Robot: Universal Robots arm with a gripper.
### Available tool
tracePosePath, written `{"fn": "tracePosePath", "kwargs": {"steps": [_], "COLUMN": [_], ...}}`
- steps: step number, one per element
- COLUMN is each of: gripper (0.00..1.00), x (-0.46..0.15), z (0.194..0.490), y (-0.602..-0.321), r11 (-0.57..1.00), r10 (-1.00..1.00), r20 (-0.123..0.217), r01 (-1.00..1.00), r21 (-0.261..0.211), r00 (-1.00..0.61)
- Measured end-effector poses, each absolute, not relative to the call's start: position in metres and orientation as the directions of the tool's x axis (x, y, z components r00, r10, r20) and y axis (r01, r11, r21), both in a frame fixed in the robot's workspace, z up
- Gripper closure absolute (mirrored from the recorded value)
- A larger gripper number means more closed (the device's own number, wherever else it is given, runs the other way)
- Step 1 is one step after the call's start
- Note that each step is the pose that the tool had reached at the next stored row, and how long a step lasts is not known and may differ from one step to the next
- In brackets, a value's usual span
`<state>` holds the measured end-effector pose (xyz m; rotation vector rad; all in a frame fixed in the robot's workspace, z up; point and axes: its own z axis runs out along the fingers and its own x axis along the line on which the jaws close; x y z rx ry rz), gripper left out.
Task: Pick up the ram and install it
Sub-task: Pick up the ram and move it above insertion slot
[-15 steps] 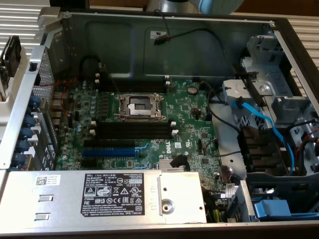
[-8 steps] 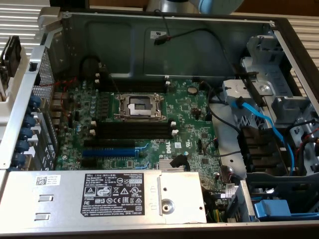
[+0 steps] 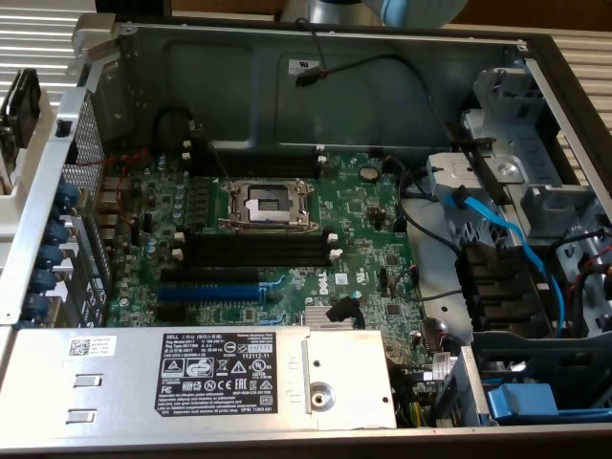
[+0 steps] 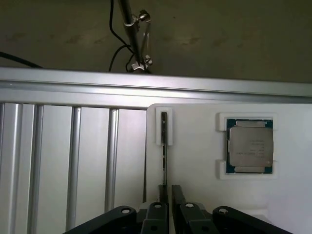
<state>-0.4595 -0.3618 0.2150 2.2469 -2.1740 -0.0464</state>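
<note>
Okay, exterior view first.
case (image 3: 287, 67): open metal computer case, seen from above.
motherboard (image 3: 363, 239): green, lying flat inside the case.
CPU socket (image 3: 268, 204): metal frame, mid-board.
memory slots (image 3: 253, 251): long, black, white end clips, just beside the CPU socket on its near side.
blue expansion slot (image 3: 206, 290): just beside the memory slots, toward the power supply.
power supply (image 3: 115, 373): grey box with a black label, along the near edge.
blue cable (image 3: 497, 229): runs over the drive bay on the exterior view's right.
arm (image 3: 330, 10): a piece of it at the far rim of the case.
Wrist view next.
desk (image 4: 73, 165): slatted aluminium surface.
white holder (image 4: 195, 170): lies on the desk.
ram (image 4: 164, 141): stands on edge in a narrow slot of the white holder, not in the motherboard.
processor (image 4: 250, 146): sits in its own recess of the holder, apart from the ram.
gripper (image 4: 169, 191): right at the near end of the ram, lined up with its edge; cannot tell if it is spread or pinching the ram.
rod (image 4: 131, 29): metal, with clamps, beyond the desk.
</note>
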Motion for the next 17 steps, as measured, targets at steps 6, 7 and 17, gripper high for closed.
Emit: {"fn": "tracePosePath", "kwargs": {"steps": [6,7,17], "gripper": [0.82,0.82,0.82], "x": [-0.4595,-0.4595,-0.4592], "z": [0.2150,0.2150,0.2137], "y": [-0.3618,-0.3618,-0.3618], "r11": [-0.033,-0.033,-0.033], "r10": [-0.999,-0.999,-0.999], "r20": [-0.011,-0.011,0.000], "r01": [-0.999,-0.999,-0.999], "r21": [0.031,0.031,0.033], "r00": [0.033,0.033,0.033]}}
